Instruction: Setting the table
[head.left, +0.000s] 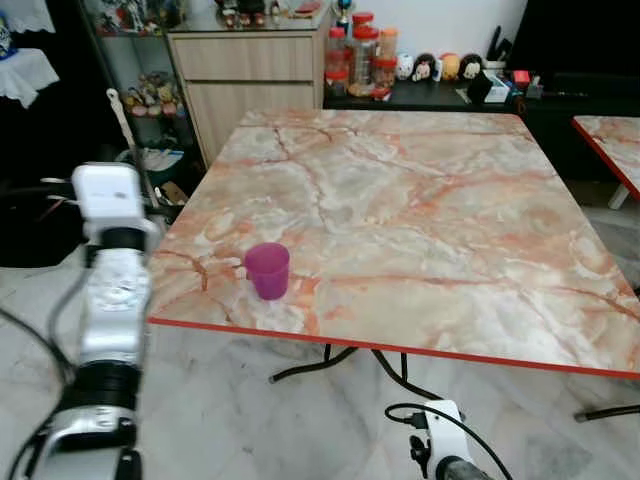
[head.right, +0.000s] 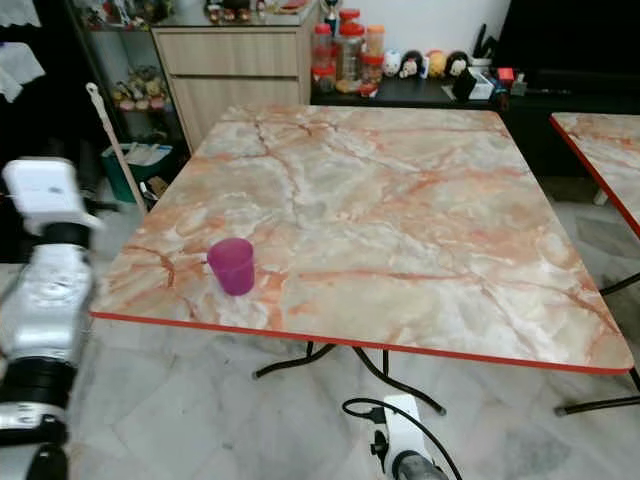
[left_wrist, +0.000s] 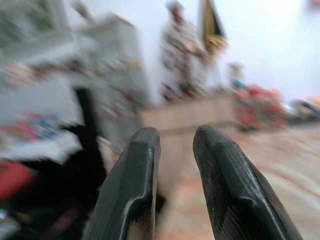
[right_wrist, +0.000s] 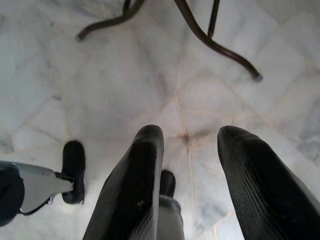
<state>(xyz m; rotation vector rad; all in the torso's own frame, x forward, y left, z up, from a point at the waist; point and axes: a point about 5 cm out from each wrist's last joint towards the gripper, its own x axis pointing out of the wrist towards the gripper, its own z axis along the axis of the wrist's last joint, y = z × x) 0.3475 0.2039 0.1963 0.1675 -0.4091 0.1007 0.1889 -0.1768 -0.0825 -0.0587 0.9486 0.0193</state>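
A translucent purple cup (head.left: 267, 270) stands upright near the front left corner of the marble-patterned table (head.left: 420, 200) with a red edge. My left arm (head.left: 115, 290) is raised just left of that corner, beside the cup and apart from it. In the left wrist view my left gripper (left_wrist: 175, 145) is open with nothing between its fingers, and the background is blurred. My right arm (head.left: 440, 440) hangs low in front of the table. My right gripper (right_wrist: 190, 145) is open and empty, pointing down at the floor.
The table's dark metal legs (right_wrist: 215, 45) curve over the pale marble floor (head.left: 250, 420). A wooden cabinet (head.left: 250, 70), jars (head.left: 360, 55) and small figures line the back wall. A second table's corner (head.left: 610, 140) shows at the right. A mop handle (head.left: 130, 135) leans at the left.
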